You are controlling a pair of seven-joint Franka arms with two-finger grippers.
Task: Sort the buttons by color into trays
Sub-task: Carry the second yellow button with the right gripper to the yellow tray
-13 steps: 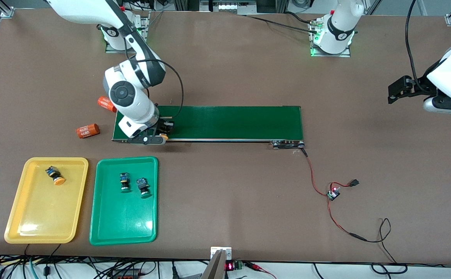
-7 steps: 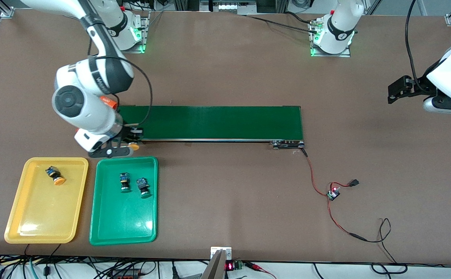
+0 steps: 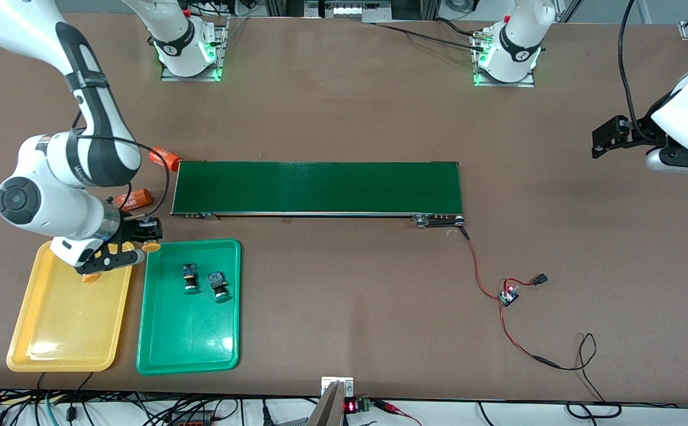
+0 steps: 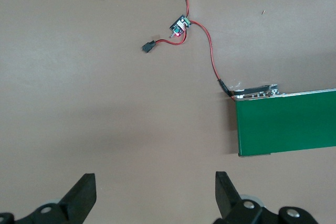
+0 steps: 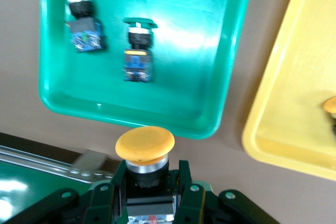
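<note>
Gripping an orange-capped button [image 5: 145,153], right gripper [image 3: 132,241] hovers over the gap between trays — yellow tray [image 3: 36,337] at its 8 o'clock (front view), green tray [image 3: 160,355] at 4. Left gripper [image 4: 155,195] waits, jaws apart.

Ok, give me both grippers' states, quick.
Left gripper: open, empty, waiting off the conveyor belt's end.
Right gripper: shut on an orange-capped button, over the trays' adjoining edges.
</note>
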